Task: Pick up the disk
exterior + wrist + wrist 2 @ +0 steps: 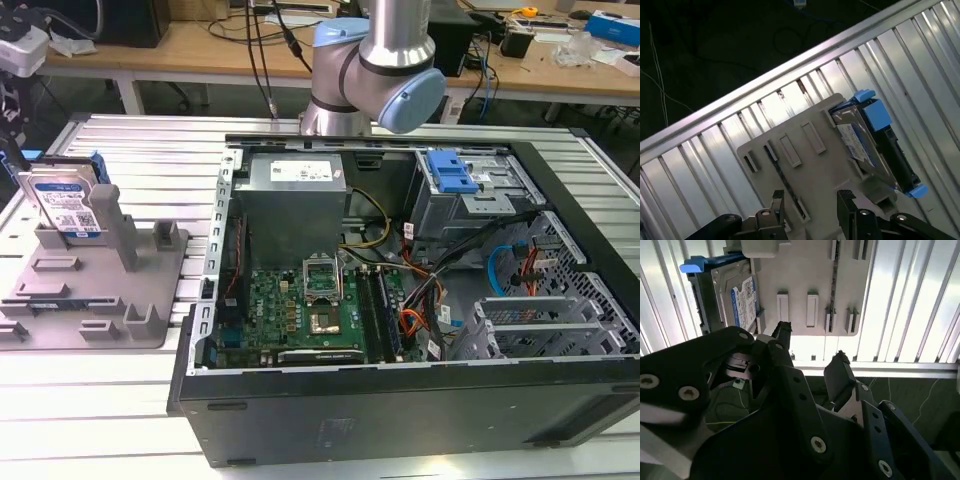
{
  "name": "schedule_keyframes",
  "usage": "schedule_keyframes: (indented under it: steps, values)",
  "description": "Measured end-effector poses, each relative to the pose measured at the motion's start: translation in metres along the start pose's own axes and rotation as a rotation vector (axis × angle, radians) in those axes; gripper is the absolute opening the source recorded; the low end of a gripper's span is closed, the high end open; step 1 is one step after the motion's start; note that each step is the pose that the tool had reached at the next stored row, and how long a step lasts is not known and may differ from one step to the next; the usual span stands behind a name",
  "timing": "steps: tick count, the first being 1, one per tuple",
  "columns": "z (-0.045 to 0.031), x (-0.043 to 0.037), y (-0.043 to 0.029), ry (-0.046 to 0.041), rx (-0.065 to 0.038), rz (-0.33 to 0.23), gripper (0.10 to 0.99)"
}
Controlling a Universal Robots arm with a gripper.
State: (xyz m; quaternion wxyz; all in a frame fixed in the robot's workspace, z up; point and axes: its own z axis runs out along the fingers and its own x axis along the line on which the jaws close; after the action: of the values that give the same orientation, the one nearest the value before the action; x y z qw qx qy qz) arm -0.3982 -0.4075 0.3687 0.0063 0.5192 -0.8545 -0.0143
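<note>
We're looking at a ribbed metal table [130, 140] carrying an open computer case [400, 400] and a grey fixture [90, 290]. The disk [65, 205] is standing upright in the fixture, not yet picked. The gripper [811, 200] is hovering over the fixture, clear of the disk, fingers apart and empty.

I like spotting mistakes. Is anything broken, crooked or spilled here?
Nothing looks broken or spilled. The disk stands on edge in the grey fixture. The computer case lies on its side with its insides showing, which looks deliberate.
</note>
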Motion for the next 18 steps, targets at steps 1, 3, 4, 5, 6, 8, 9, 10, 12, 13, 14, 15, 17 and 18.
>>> schedule_keyframes:
  steps: [1,3,4,5,6,8,9,10,12,13,14,15,17,18]
  values:
    - [0.0001,0.0000,0.0000,0.0005,0.000,-0.019,0.541]
    - [0.0001,-0.0001,0.0000,0.0020,0.000,-0.069,0.541]
    - [0.0001,-0.0001,0.0000,0.0026,0.000,-0.090,0.541]
    - [0.0001,-0.0001,0.0000,0.0033,0.000,-0.109,0.541]
    - [0.0001,-0.0001,0.0000,0.0038,0.000,-0.126,0.541]
    - [0.0004,-0.0001,0.0000,0.0054,0.000,-0.172,0.541]
    - [0.0005,-0.0001,0.0000,0.0062,0.000,-0.193,0.541]
    - [0.0007,-0.0001,-0.0001,0.0069,0.000,-0.212,0.541]
    - [0.0012,-0.0001,0.0000,0.0091,0.000,-0.250,0.541]
    - [0.0016,-0.0001,-0.0001,0.0106,0.001,-0.274,0.541]
    - [0.0019,-0.0001,-0.0001,0.0114,0.002,-0.291,0.541]
    - [0.0027,-0.0001,-0.0001,0.0131,0.005,-0.335,0.541]
    - [0.0036,-0.0001,-0.0002,0.0147,0.009,-0.379,0.541]
    - [0.0037,-0.0002,-0.0003,0.0158,0.010,-0.387,0.541]
